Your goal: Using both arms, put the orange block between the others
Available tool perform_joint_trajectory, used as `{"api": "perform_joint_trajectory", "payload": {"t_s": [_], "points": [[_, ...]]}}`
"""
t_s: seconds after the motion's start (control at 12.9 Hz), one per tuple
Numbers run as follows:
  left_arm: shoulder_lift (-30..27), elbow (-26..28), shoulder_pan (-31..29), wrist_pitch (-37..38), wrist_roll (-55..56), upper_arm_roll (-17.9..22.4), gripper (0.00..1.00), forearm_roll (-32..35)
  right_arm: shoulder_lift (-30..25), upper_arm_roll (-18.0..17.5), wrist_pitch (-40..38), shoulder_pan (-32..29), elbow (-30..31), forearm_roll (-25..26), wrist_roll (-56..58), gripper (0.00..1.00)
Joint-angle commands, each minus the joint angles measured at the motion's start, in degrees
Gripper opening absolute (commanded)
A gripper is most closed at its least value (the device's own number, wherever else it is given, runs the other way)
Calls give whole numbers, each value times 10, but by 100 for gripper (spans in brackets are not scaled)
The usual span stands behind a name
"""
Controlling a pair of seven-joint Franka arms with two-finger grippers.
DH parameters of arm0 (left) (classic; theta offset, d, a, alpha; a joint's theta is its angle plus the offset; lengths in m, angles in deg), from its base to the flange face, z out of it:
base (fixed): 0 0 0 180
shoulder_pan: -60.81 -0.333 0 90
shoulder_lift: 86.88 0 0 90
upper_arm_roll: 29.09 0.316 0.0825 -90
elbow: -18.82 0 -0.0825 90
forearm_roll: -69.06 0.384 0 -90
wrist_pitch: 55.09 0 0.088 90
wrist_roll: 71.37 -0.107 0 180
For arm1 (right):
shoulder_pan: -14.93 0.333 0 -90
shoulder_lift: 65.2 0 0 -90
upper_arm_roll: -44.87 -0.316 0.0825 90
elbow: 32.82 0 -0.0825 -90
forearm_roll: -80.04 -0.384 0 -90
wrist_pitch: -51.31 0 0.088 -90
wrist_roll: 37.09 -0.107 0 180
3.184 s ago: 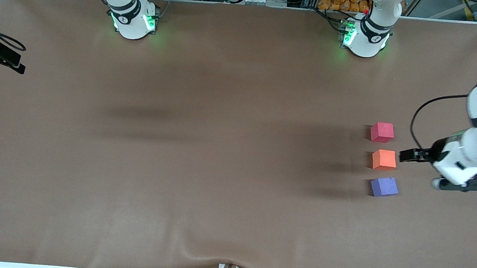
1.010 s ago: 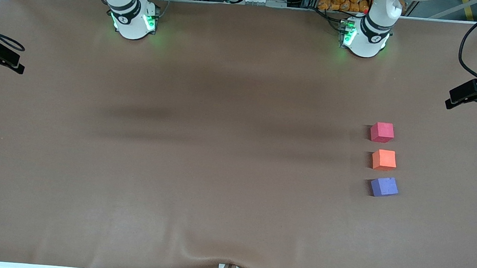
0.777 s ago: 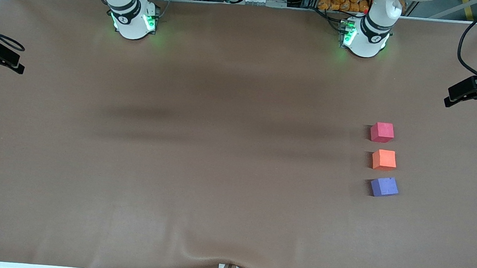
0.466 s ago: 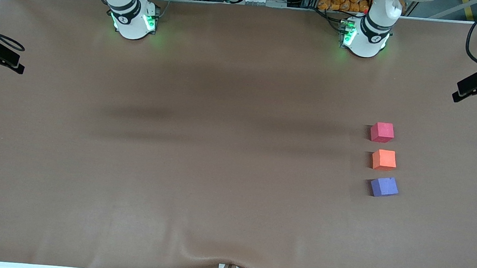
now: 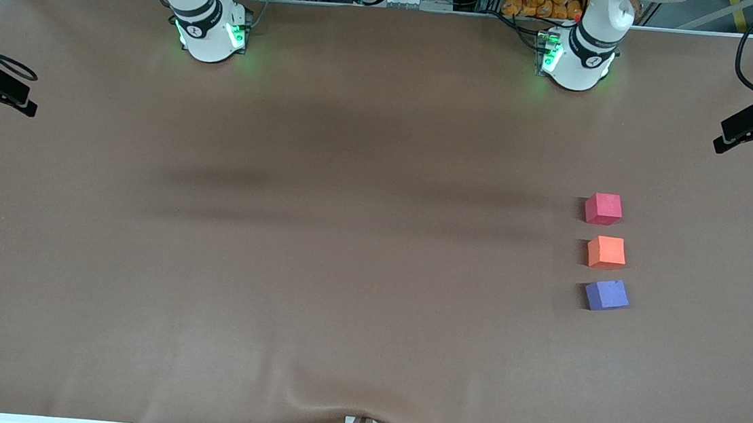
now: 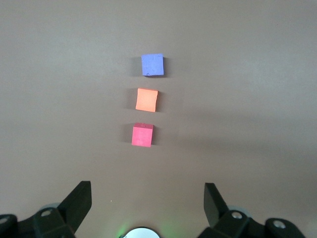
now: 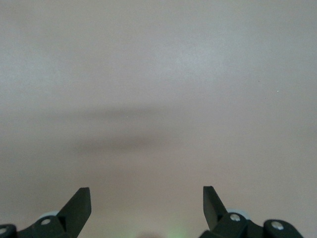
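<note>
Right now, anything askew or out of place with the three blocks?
Nothing stands out. The orange block sits between the red-pink block and the purple-blue block, apart, in a roughly straight row on the table; purple-blue is turned slightly.

I am finding no text, label, brand, number or sign that I can read anywhere in these views; the small marks on my bases are too tiny to make out
</note>
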Motion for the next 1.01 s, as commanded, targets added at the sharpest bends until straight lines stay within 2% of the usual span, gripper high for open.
{"api": "perform_joint_trajectory", "payload": {"t_s": [0.0, 0.93], "points": [[-5, 6, 6, 3, -8, -3, 100, -7, 2, -1, 4, -6, 2, -5, 7, 100], [12, -8, 1, 3, -7, -8, 100, -1, 4, -2, 4, -7, 1, -5, 8, 100]]}}
